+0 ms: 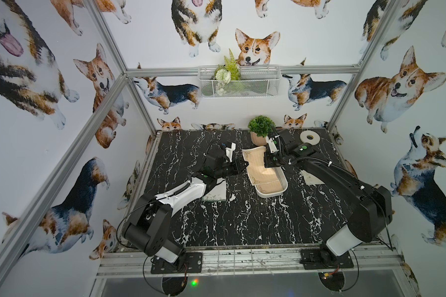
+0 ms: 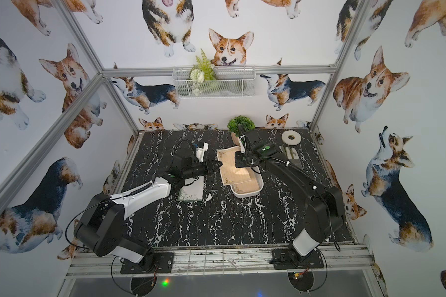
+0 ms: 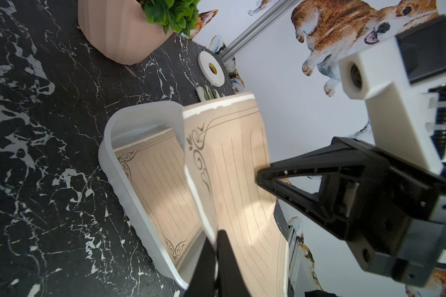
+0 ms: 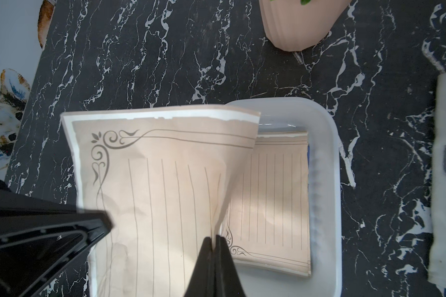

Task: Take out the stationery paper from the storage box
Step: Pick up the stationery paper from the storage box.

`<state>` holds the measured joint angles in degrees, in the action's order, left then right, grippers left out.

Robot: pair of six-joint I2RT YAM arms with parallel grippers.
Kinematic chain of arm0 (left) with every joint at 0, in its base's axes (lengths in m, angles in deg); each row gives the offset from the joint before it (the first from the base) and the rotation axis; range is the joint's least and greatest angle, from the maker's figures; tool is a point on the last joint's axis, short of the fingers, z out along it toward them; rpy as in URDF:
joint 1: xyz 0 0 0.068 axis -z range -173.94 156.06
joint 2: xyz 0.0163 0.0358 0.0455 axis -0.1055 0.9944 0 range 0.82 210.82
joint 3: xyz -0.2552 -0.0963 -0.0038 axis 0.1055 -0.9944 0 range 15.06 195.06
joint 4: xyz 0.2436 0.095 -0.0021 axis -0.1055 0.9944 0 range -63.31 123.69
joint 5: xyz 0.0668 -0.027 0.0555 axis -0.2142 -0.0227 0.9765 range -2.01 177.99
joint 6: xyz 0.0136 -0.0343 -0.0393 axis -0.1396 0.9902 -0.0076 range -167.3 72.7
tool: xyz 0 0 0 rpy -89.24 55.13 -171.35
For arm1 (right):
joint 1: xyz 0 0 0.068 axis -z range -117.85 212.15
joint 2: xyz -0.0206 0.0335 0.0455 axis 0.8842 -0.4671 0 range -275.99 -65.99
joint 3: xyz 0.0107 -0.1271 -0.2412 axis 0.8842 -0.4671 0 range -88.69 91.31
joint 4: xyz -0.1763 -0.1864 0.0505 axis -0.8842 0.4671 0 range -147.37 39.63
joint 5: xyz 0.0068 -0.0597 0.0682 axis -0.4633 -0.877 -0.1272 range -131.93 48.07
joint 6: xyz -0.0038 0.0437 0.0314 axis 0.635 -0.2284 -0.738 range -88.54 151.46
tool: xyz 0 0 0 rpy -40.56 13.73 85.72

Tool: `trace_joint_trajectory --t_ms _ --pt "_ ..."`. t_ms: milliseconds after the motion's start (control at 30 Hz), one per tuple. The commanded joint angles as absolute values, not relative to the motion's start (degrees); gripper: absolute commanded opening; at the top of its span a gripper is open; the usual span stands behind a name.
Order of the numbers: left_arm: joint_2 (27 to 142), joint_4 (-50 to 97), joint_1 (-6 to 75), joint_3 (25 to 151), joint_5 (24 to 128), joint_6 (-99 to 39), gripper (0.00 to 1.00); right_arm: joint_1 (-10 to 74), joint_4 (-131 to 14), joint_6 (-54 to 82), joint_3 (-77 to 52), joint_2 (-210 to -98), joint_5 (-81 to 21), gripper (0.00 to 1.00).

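Left gripper (image 3: 216, 239) and right gripper (image 4: 213, 240) pinch opposite edges of one tan stationery paper (image 4: 165, 180) sheet, raised over the storage box (image 4: 327, 180) rim. More sheets lie inside. Open marble table (image 1: 242, 218) spreads toward the arm bases.

**Box right of centre, one sheet raised over its left rear**

The shallow white plastic storage box (image 1: 273, 196) sits on the black marbled tabletop (image 1: 242, 226) with a stack of tan ruled stationery paper (image 1: 271, 184) inside. A tan ruled top sheet (image 1: 254, 164) hangs above the stack and reaches past the box's left and rear rims. The left gripper (image 1: 244, 163) is at its left edge, and the right gripper (image 4: 213, 241) is on it over the box. Behind the box stands a green potted plant in a pink ribbed pot (image 1: 260, 129). To the plant's right lies a white tape roll (image 1: 310, 137), with a grey-and-white work glove (image 2: 291, 153) in front of the roll. A white green-bordered paper sheet (image 1: 215, 192) lies flat left of the box under the left arm. Another pale flat sheet (image 1: 312, 178) lies right of the box. A white wire-mesh basket (image 1: 238, 82) hangs on the rear wall above.
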<state>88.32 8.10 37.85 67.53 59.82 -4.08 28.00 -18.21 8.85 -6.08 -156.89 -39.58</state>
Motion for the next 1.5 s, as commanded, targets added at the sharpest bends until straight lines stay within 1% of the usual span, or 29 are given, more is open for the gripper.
trace_joint_trajectory --t_ms 0,67,100,133,167,200,267,300,367,400,467,500,533,567,600,667,733,800,933,1067,1167,1233,1333,1367,1433,1467 --pt "87.20 6.41 37.87 68.05 58.90 -4.34 0.00 27.88 -19.64 8.06 -6.74 -155.57 -39.26 0.12" --pt "86.63 7.49 37.87 68.36 58.70 -5.07 0.00 27.88 -20.19 8.13 -7.55 -154.74 -39.34 0.14" --pt "86.31 8.03 37.79 68.57 58.34 -5.43 0.00 27.88 -20.28 8.36 -7.65 -154.53 -38.80 0.18" --pt "85.88 8.68 37.63 68.83 57.75 -6.00 0.00 27.88 -20.13 8.73 -7.73 -154.13 -38.42 0.30" --pt "85.39 9.21 37.46 69.00 57.10 -6.44 0.00 27.88 -20.11 8.99 -7.86 -153.71 -38.48 0.46" --pt "84.80 9.52 37.06 69.11 56.00 -6.76 0.00 27.92 -20.21 9.57 -8.36 -152.84 -38.54 0.55" --pt "83.78 9.55 35.99 69.20 52.84 -6.93 0.00 28.47 -21.25 10.19 -10.04 -150.65 -38.38 0.62" --pt "83.25 9.11 35.24 69.14 50.51 -6.79 0.00 29.37 -22.74 10.24 -11.49 -149.04 -36.57 0.65" --pt "82.30 7.46 33.84 68.75 46.00 -5.99 0.00 32.63 -28.51 9.12 -15.97 -145.33 -27.56 0.70" --pt "81.76 6.00 33.26 68.28 43.96 -5.21 0.00 35.23 -34.49 7.32 -19.64 -143.20 -19.60 0.73" --pt "80.78 2.16 32.87 67.26 40.85 -3.56 0.00 40.23 -52.06 -0.18 -28.57 -139.96 -2.71 0.81" --pt "80.54 0.34 32.84 67.03 39.50 -2.53 0.00 42.16 -62.54 -5.78 -32.88 -139.45 4.34 0.82" --pt "80.60 -2.58 32.87 66.84 37.66 -0.88 0.00 43.69 -76.06 -13.52 -37.35 -139.65 10.47 0.82" --pt "80.86 -6.24 32.91 66.67 35.94 1.53 0.00 44.49 -90.65 -21.61 -41.10 -140.66 14.04 0.84" --pt "81.24 -10.05 32.81 66.45 34.78 4.09 0.00 44.83 -100.89 -27.38 -43.15 -142.15 15.77 0.85" --pt "82.29 -20.04 32.85 65.75 33.56 10.66 0.00 44.84 -120.18 -40.34 -44.65 -147.26 18.09 0.87" --pt "83.46 -26.72 32.85 65.30 34.02 14.99 0.00 44.86 -136.56 -51.93 -44.25 -153.27 18.59 0.87" --pt "85.09 -31.86 32.85 65.18 33.80 18.53 0.00 43.98 -136.69 -53.92 -41.93 -156.16 19.75 0.85" --pt "87.24 -35.44 32.74 65.01 33.84 21.11 0.00 41.78 -136.66 -51.53 -41.49 -155.50 19.08 0.81" --pt "87.43 -35.66 32.71 65.35 33.85 21.43 0.00 41.85 -136.66 -52.19 -41.49 -154.88 18.97 0.66" --pt "87.05 -35.25 32.53 65.28 33.85 21.18 0.00 41.85 -136.61 -52.38 -41.74 -154.35 19.24 0.57" --pt "86.65 -34.81 32.38 65.03 33.85 20.91 0.00 41.85 -136.56 -52.46 -41.93 -154.24 19.40 0.50" --pt "85.93 -34.40 32.00 64.80 33.78 20.76 0.00 42.01 -136.56 -52.96 -41.94 -154.50 19.60 0.25" --pt "85.58 -34.13 31.82 64.68 33.76 20.63 0.00 42.09 -136.59 -53.02 -41.93 -154.50 19.68 0.18" --pt "84.74 -32.95 31.48 64.47 33.69 19.92 0.00 42.35 -136.56 -53.34 -41.93 -154.41 19.94 0.11" --pt "84.20 -31.93 31.29 64.46 33.67 19.33 0.00 42.58 -136.61 -53.68 -41.98 -154.33 20.03 0.11"
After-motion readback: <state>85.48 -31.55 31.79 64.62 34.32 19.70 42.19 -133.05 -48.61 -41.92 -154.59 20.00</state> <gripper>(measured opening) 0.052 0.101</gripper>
